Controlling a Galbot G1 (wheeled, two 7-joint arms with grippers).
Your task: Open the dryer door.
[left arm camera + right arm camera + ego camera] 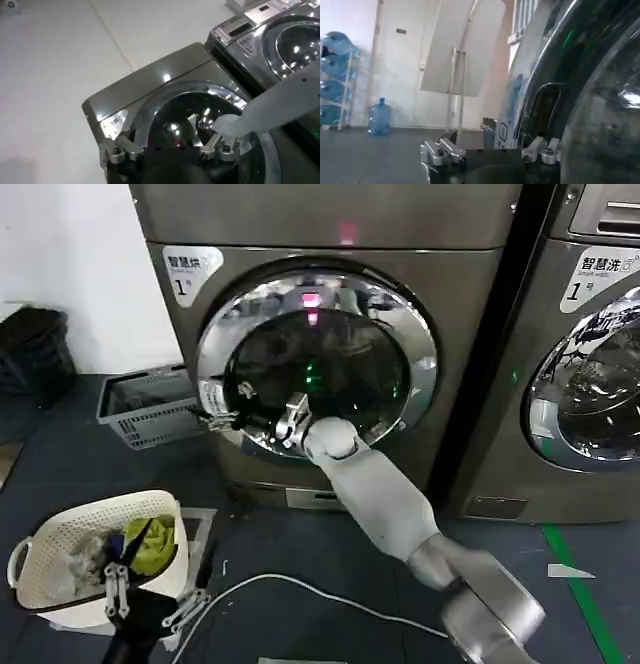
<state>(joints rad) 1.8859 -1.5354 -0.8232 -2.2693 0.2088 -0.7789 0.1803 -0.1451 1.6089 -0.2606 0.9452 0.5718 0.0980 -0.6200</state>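
Right tool point(222, 420) at upright dryer door's point(317, 364) left rim

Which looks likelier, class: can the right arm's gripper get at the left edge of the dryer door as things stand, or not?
Probably yes. The right gripper is already at the left rim of the dryer door, fingers open, with nothing seen between them. The left gripper hangs low over the white laundry basket, out of the way.

The dryer door point(318, 364) before me is a large round porthole with a wide shiny chrome rim and dark glass centre. It sits in the front of a bronze-grey machine stickered "1", filling most of the front panel.
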